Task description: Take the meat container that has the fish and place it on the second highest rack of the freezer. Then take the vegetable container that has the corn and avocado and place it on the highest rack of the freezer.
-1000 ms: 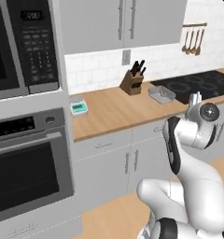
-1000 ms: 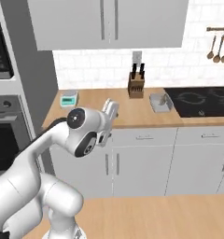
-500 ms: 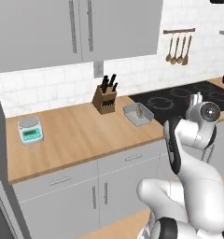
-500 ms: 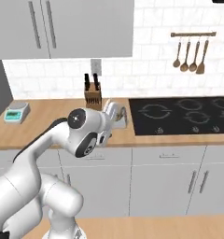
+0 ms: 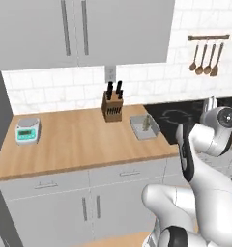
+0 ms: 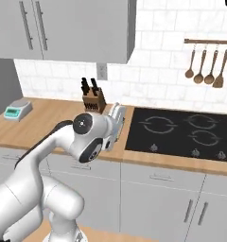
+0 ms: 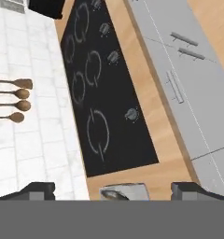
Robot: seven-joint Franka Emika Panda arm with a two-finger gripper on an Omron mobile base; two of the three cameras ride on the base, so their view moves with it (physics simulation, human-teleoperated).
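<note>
A: Entry one: meat container (image 5: 145, 128). Location?

B: On the wooden counter (image 5: 79, 142), just beside the left edge of the black cooktop (image 5: 185, 118), near the knife block (image 5: 112, 106). Rectangular, grey, shallow. Holds the fish (image 5: 147, 123), laid lengthwise, far shorter than the tray.

A: Entry two: gripper (image 7: 115, 190). Condition?

B: Spread wide, holding nothing. Poised well away from the tray, facing along the cooktop, with the wooden spoons (image 7: 13, 100) on the wall to one side.

A: Hazards from here?

B: Three, by judgement.
- Closing across the long side: probably too broad for the jaws, so likely to slip off. Safer across one wall or the rim.
- Pinching a single rim far from the middle: risks tilting on the lift and spilling the fish.
- Descending off-centre: risks shoving the tray onto the cooktop or against the knife block.

A: Anything else listed nearby?

B: Kitchen scale (image 5: 28, 130), far left on the counter, well apart. No hazard. Upper cabinets (image 5: 79, 29) overhead: worth watching on a high lift.

A: Task status?

B: First pickup not yet made, so both placements still to do.
</note>
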